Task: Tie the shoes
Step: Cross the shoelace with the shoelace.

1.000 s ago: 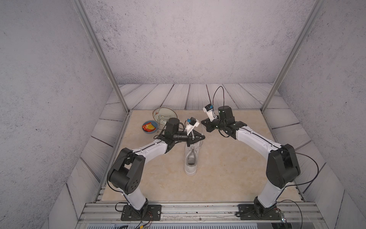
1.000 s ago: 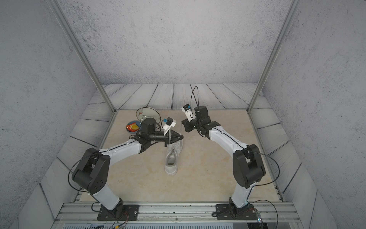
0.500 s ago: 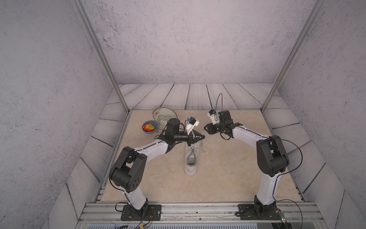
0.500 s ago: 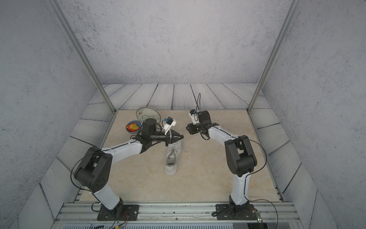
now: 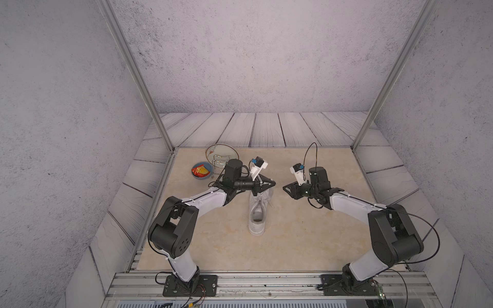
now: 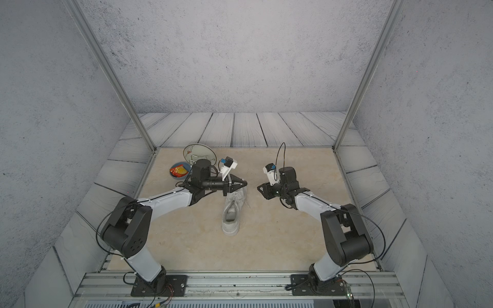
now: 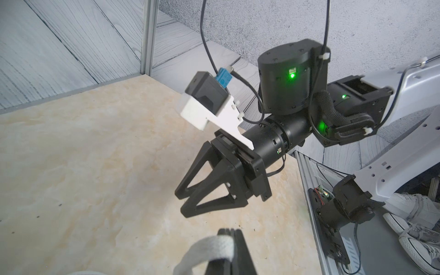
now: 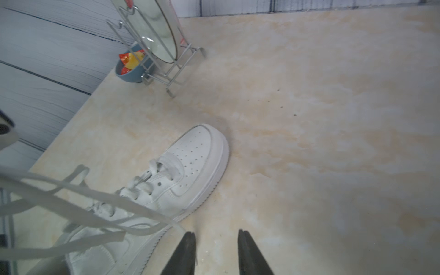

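The shoes show as one white low-top sneaker [image 5: 257, 213] [image 6: 231, 213] [image 8: 190, 171] lying mid-table, toe towards the back. My left gripper [image 5: 273, 183] [image 6: 245, 183] [image 7: 229, 232] hovers over its toe end, shut on a flat white lace [image 7: 209, 247] that loops over the jaws. Lace strands [image 8: 71, 209] hang taut in the air above the sneaker. My right gripper [image 5: 285, 188] [image 6: 258, 188] [image 8: 215, 233] [image 7: 181, 202] faces the left one, a short gap to its right. It is open with nothing between its fingers. One lace strand passes just beside one of its fingers.
A round plate on a wire stand [image 5: 221, 153] [image 8: 152, 31] stands at the back left. Beside it is a blue bowl [image 5: 201, 172] [image 8: 132, 69] holding a red and yellow packet. Metal frame posts rise at the back corners, and grey sneakers [image 7: 416, 228] lie off the table.
My right gripper has come down and towards the front, away from the left gripper, and its jaws now stand apart. The left arm and the sneaker have stayed in place.
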Robot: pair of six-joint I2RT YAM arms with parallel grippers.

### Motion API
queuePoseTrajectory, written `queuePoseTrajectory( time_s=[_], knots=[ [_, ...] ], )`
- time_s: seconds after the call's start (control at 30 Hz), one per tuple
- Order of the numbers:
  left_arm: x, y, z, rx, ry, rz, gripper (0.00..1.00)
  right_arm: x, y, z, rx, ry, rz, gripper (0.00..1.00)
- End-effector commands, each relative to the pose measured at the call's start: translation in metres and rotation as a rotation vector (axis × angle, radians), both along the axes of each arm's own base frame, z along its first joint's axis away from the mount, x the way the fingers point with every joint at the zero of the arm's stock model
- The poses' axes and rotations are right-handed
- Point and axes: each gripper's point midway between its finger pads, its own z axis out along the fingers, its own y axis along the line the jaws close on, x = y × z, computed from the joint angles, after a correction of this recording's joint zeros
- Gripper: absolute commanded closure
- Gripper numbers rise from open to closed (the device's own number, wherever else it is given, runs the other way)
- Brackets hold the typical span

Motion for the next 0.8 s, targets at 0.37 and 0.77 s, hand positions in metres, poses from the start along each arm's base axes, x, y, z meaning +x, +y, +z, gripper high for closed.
queuePoseTrajectory(
  time_s=[0.37,0.77],
  knots=[
    [0.004,0.001,-0.003,0.002,0.013,0.000,1.00,-0.016,0.048,0.014,0.136,-0.020,0.193,0.63],
    [0.005,0.000,-0.003,0.002,0.012,0.001,1.00,-0.025,0.062,0.015,0.124,-0.025,0.239,0.59]
  ],
)
